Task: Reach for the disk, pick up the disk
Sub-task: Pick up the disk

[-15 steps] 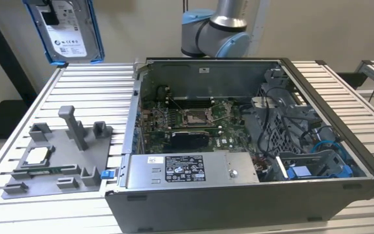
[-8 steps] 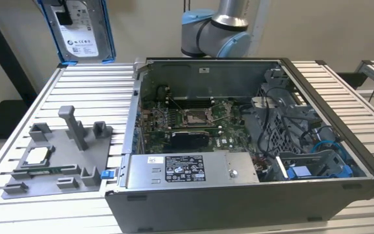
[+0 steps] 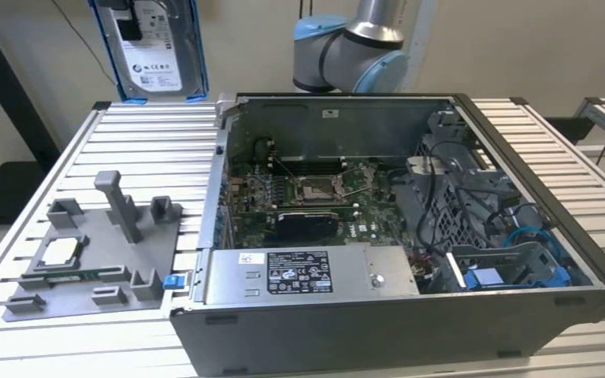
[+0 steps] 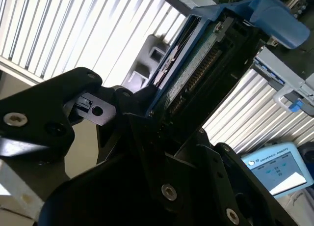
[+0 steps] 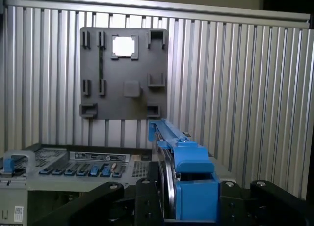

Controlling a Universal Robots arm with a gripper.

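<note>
Silver-grey rectangular disk [image 3: 154,49] in its blue plastic caddy hangs upright above the far left corner of the slatted metal surface [image 3: 145,142], grasped by the black gripper [image 5: 189,202], left of the open grey computer case [image 3: 387,319].

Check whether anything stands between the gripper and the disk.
Nothing visible does. In the first wrist view the gripper is closed on the disk, its jaws against both sides of the blue caddy. In the exterior view the disk is held upright by the table's far corner.
</note>
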